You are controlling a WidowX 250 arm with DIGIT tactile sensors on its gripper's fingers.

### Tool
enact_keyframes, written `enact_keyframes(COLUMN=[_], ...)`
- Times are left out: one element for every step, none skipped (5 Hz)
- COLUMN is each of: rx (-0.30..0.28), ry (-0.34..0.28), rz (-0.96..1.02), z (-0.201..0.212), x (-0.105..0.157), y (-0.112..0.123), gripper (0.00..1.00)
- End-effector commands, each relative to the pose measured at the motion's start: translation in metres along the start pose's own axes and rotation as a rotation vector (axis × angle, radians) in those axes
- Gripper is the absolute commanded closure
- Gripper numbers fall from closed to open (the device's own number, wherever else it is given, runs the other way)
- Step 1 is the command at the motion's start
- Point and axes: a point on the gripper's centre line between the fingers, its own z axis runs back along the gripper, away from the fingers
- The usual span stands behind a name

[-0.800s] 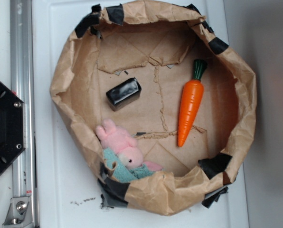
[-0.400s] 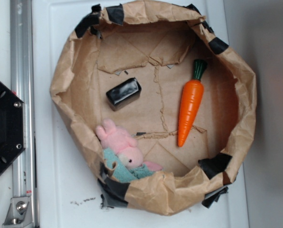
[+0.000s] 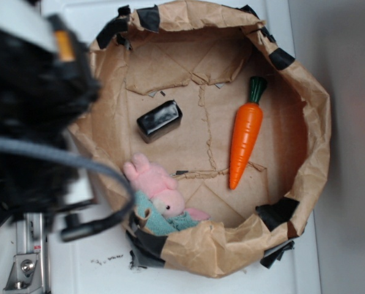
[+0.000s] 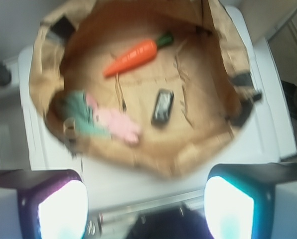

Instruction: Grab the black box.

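While my arm (image 3: 29, 116) fills the left of the exterior view as a dark, blurred mass trailing a grey cable (image 3: 78, 160), the crumpled brown paper basin patched with black tape (image 3: 314, 116) lies open on the white table (image 3: 78, 245). Inside it, the small glossy black rectangular box (image 3: 160, 120) sits on the paper floor left of centre, apart from everything else. The orange plastic carrot with a green top (image 3: 246, 139) lies lengthwise toward the right wall, and the pink plush rabbit in a teal cloth (image 3: 160, 195) rests against the near-left wall. From my wrist camera the same black box (image 4: 162, 106) shows in the middle of the basin (image 4: 223, 45), between the rabbit (image 4: 111, 124) and the right wall, with the carrot (image 4: 133, 57) beyond it. That view alone shows my gripper (image 4: 146, 206): its two pale fingertips (image 4: 63, 209) stand wide apart over the table edge, outside the basin, holding nothing.
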Motion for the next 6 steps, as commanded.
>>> enact_keyframes(rx=[-0.058, -0.008, 0.06, 0.126, 0.086, 0.086], ry=[-0.056, -0.046, 0.014, 0.0, -0.016, -0.016], rz=[0.151, 0.284, 0.449, 0.39, 0.283, 0.283], z=[-0.048, -0.064, -0.075, -0.074, -0.075, -0.075], x=[0.053, 0.052, 0.051, 0.055, 0.058, 0.058], y=[-0.008, 0.008, 0.023, 0.032, 0.031, 0.031], gripper=[0.0, 0.0, 0.0, 0.0, 0.0, 0.0])
